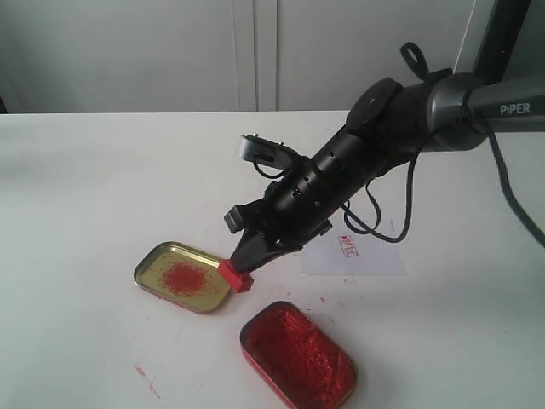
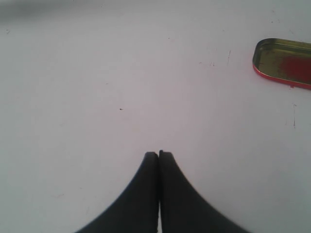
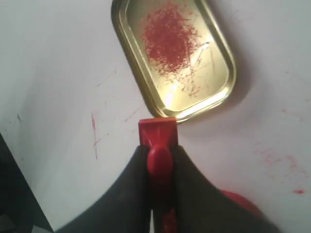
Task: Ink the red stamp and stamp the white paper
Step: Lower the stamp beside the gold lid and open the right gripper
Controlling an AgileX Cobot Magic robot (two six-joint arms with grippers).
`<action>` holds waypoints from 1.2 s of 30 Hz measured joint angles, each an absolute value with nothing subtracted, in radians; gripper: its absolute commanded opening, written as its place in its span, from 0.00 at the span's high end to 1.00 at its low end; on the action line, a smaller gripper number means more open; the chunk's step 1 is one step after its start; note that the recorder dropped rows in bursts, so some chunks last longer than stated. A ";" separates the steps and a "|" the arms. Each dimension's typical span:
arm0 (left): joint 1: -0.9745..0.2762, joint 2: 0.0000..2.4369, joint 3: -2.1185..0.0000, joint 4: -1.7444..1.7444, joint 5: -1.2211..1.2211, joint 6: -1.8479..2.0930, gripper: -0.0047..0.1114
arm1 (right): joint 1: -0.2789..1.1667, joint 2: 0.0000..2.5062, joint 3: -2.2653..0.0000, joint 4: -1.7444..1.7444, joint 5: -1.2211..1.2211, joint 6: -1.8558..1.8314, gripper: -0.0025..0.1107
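The red stamp (image 1: 236, 276) (image 3: 158, 133) is held by its knob in my right gripper (image 1: 247, 260) (image 3: 160, 153), which is shut on it. Its square base sits right at the near rim of the gold tin (image 1: 181, 276) (image 3: 174, 53), a little above the table. The white paper (image 1: 356, 252), bearing a small red print, lies flat behind my right arm, partly covered by it. My left gripper (image 2: 159, 155) is shut on nothing over bare white tabletop; it does not show in the exterior view.
The tin of lumpy red paste (image 1: 297, 353) lies in front of the stamp, towards the table's near edge. Red flecks mark the tabletop (image 1: 85, 196). A black cable hangs from my right arm above the paper.
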State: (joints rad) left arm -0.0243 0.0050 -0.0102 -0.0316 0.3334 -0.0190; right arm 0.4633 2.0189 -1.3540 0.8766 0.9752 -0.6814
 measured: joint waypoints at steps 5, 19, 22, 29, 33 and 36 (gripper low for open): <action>-0.024 0.005 -0.010 -0.032 0.333 -0.019 0.96 | 0.514 2.019 -1.354 0.877 0.987 -0.684 0.98; -0.024 0.005 -0.010 -0.032 0.333 -0.019 0.96 | 0.667 2.019 -1.296 0.900 0.931 -0.698 0.98; -0.024 0.005 -0.010 -0.032 0.333 -0.019 0.96 | 0.667 2.042 -1.293 0.904 0.920 -0.698 0.98; -0.024 0.005 -0.010 -0.032 0.333 -0.019 0.96 | 0.667 2.091 -1.284 0.939 0.878 -0.711 0.98; -0.024 0.005 -0.010 -0.032 0.333 -0.019 0.96 | 0.667 2.091 -1.284 0.941 0.868 -0.717 0.96; -0.024 0.005 -0.010 -0.032 0.333 -0.019 0.96 | 0.667 2.091 -1.284 0.941 0.868 -0.717 0.88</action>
State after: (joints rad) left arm -0.0243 0.0050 -0.0102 -0.0316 0.3334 -0.0190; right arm 0.6668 2.0908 -1.2844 0.9410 0.8680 -0.7173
